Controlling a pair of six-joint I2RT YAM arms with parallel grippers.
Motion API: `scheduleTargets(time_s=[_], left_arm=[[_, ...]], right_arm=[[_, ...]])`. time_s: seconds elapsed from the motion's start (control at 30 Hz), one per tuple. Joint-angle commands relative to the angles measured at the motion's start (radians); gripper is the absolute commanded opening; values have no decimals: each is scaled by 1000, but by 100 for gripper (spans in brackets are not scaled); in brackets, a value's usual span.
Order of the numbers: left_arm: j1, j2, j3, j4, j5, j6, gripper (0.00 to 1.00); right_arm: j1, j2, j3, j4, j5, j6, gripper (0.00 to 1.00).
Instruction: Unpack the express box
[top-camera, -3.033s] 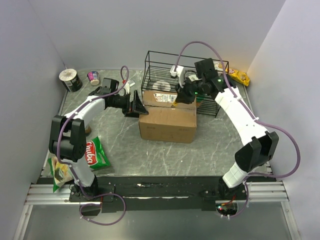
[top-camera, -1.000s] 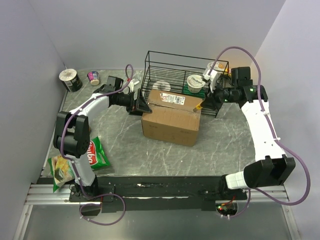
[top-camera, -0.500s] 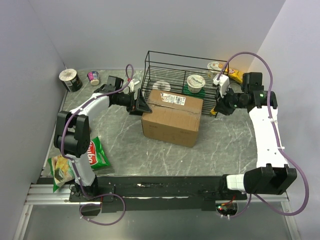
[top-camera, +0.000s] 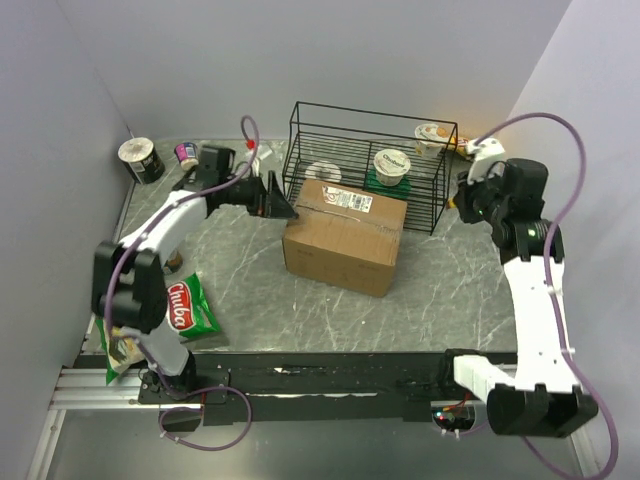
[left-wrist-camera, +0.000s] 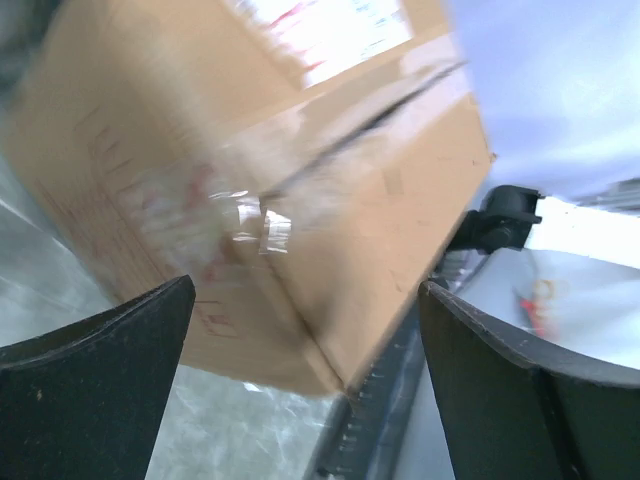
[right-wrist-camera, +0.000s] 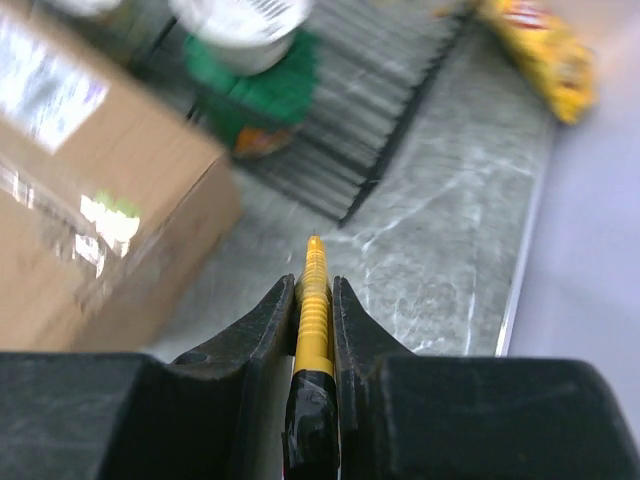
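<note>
Top external view: on the desk (top-camera: 450, 290) sits the express box (top-camera: 345, 240), centred, stiff yet likely light, best taken by its side walls; left jaws gape beside it, right jaws clamp a yellow tool (right-wrist-camera: 314, 290).

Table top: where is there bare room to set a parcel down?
The table is barest in front of the express box and between it and the right arm. Crowded: the back, around the wire basket, and the near-left corner with the green snack bag.
</note>
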Motion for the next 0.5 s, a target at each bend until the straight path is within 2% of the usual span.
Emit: scheduleTargets(time_s=[0.0, 0.03, 0.07, 0.13, 0.17, 0.23, 0.27, 0.33, 0.37, 0.43, 0.47], left_arm=[[6, -210, 41, 34, -10, 324, 99], [6, -224, 50, -78, -18, 410, 97], [6, -238, 63, -130, -19, 587, 96], [-6, -270, 70, -324, -42, 830, 96], [-20, -285, 57, -358, -79, 1029, 96], [-68, -360, 0, -321, -145, 1135, 96], [-86, -389, -93, -168, -177, 1159, 97], [-147, -445, -173, -22, -257, 1183, 96], [-163, -446, -219, 103, -339, 1152, 96], [-161, -402, -183, 225, -428, 1003, 96], [-148, -373, -137, 241, -482, 824, 96]], right_arm=[[-5, -63, 4, 194, 193, 316, 0], [-5, -69, 3, 193, 196, 323, 0], [-5, -77, -11, 197, 201, 330, 0], [-6, -95, -22, 184, 183, 334, 0], [-5, -105, -29, 166, 172, 331, 0], [-6, -120, -42, 163, 167, 345, 0], [-6, -138, -60, 166, 144, 347, 0], [-8, -149, -80, 187, 94, 340, 0], [-8, -143, -86, 192, 49, 337, 0], [-6, -126, -75, 180, 12, 339, 0], [-6, -105, -50, 169, -6, 345, 0]])
